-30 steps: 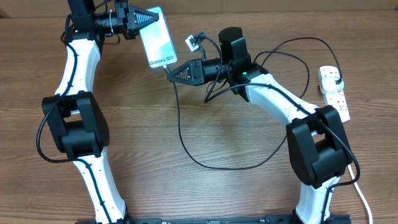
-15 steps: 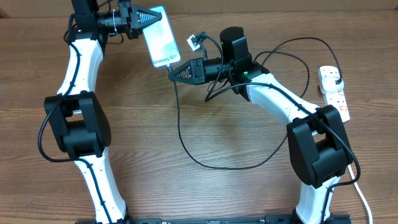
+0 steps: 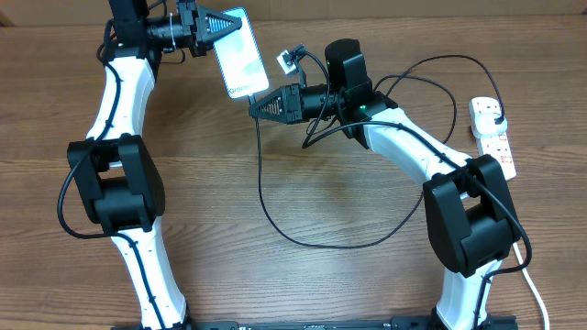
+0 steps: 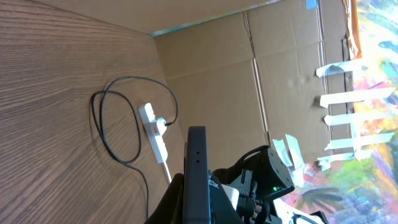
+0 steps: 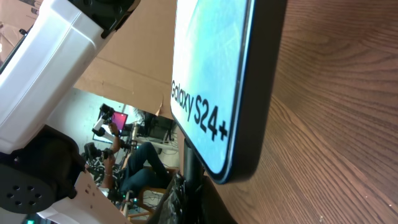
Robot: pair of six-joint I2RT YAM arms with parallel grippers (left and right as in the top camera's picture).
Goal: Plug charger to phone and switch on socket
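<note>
— So, what is each pincer doing?
— The left pincer (image 3: 225,20) is clenched on the top end of the phone (image 3: 240,55) and holds it off the counter (image 3: 321,275) at about eleven o'clock, screen lit. The right pincer (image 3: 257,105) grips the charger (image 3: 260,183) by its tip, just below the phone's bottom edge. The cable loops toward six o'clock, then up to the socket (image 3: 492,137) at two o'clock.
— Is the tip seated?
— I can't tell. The right wrist view shows the phone's screen and edge, close up.
— Risks?
— Probably misalignment. A tilted tip could scrape beside the port, or the push could twist the phone in its grip.
</note>
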